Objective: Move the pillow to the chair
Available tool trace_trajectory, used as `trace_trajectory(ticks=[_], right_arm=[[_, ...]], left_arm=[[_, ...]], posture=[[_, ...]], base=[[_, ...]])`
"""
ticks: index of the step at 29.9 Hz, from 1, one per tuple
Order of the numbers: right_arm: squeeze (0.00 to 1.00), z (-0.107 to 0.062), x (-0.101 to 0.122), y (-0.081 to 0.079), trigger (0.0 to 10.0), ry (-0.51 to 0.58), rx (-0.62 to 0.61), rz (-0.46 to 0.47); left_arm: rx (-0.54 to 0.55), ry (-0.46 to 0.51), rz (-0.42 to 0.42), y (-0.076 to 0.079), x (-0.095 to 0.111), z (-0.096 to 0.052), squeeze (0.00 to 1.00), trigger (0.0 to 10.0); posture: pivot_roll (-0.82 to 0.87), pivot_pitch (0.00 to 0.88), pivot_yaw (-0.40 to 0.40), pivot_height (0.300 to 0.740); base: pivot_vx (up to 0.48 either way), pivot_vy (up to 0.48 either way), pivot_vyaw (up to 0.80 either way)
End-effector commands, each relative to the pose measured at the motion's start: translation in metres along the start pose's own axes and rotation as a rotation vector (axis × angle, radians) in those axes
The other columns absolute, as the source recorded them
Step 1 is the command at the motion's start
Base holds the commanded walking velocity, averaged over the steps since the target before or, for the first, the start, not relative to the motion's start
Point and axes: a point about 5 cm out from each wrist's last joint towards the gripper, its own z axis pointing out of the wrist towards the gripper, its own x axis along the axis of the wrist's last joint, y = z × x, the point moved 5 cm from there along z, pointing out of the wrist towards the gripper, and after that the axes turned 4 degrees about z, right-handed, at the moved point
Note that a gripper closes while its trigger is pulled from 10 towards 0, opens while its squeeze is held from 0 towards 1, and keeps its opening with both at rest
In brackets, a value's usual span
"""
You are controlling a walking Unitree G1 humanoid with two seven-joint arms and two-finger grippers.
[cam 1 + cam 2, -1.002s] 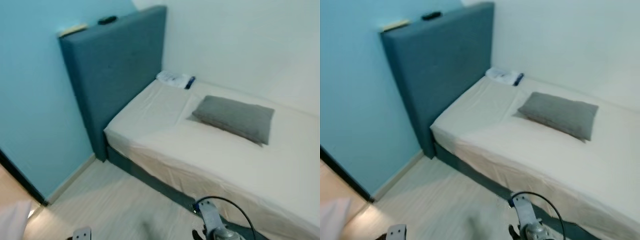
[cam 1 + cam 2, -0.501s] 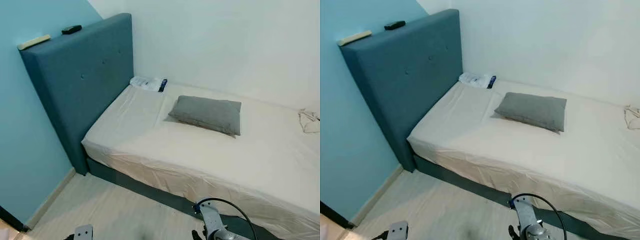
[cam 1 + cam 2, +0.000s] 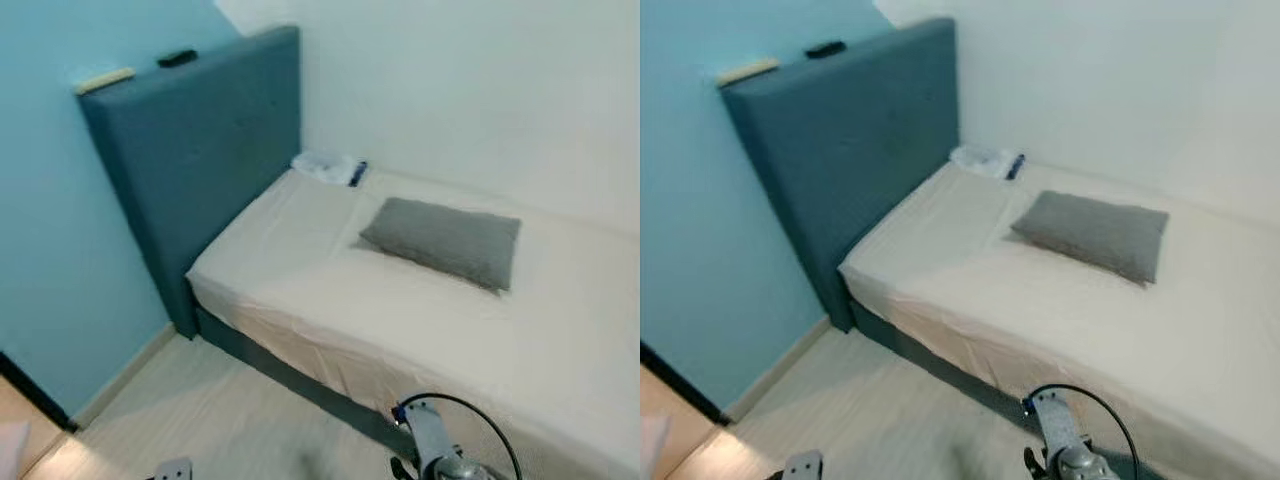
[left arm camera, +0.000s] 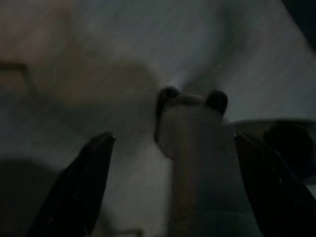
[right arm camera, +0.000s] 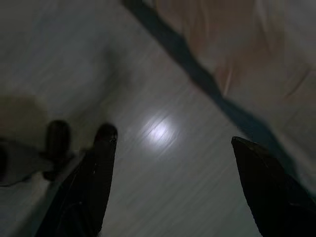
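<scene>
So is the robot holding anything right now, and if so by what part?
Nothing is held. The left gripper and right gripper both hang open over the pale wood floor, while the grey rectangular fabric pillow lies untouched on the bed.

A bed [image 3: 330,300] with a pale sheet stands in the far right corner against a white wall [image 3: 470,90]. Its tall blue-grey headboard [image 3: 190,160] backs onto a light blue wall [image 3: 50,230] on the left. Pale wood floor [image 3: 240,420] runs along the near side, with a dark doorframe [image 3: 35,390] at near left.
</scene>
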Motion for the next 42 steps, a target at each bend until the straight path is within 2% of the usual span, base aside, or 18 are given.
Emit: trace_trajectory(ticks=[1,21,23,27,37,42], right_arm=[[0.00,-0.0009,-0.0086,0.0029,10.0,-0.020,-0.007,-0.002],[0.00,-0.0010,-0.0070,0.0051,10.0,-0.015,-0.013,-0.009],[0.00,-0.0010,-0.0071,0.0048,10.0,-0.015,-0.012,-0.011],[0.00,-0.0009,-0.0070,0.0044,10.0,-0.016,-0.011,-0.012],[0.00,-0.0007,-0.0064,0.0029,10.0,-0.014,-0.008,-0.011],[0.00,-0.0006,-0.0062,0.0019,10.0,-0.014,-0.004,-0.012]], left_arm=[[-0.009,-0.001,0.013,0.0027,0.0011,0.0003,0.00,10.0],[-0.009,-0.003,0.030,0.0032,0.0017,0.0005,0.00,10.0],[0.012,0.011,0.004,0.0009,0.0039,0.0005,0.00,10.0],[0.013,0.016,0.002,0.0006,0.0051,0.0006,0.00,10.0],[0.016,0.020,0.030,-0.0014,0.0080,0.0007,0.00,10.0],[0.020,0.021,0.037,-0.0024,0.0086,0.0007,0.00,10.0]], posture=[[-0.09,0.010,-0.025,0.740],[-0.11,0.017,-0.021,0.740],[-0.10,0.018,-0.022,0.740],[-0.10,0.019,-0.022,0.740],[-0.11,0.020,-0.016,0.740],[-0.10,0.023,-0.017,0.740]], base=[[0.000,-0.431,0.00],[0.000,-0.415,0.00],[0.000,0.000,0.00],[0.000,0.000,0.00],[0.000,0.000,0.00],[0.289,0.000,0.00]])
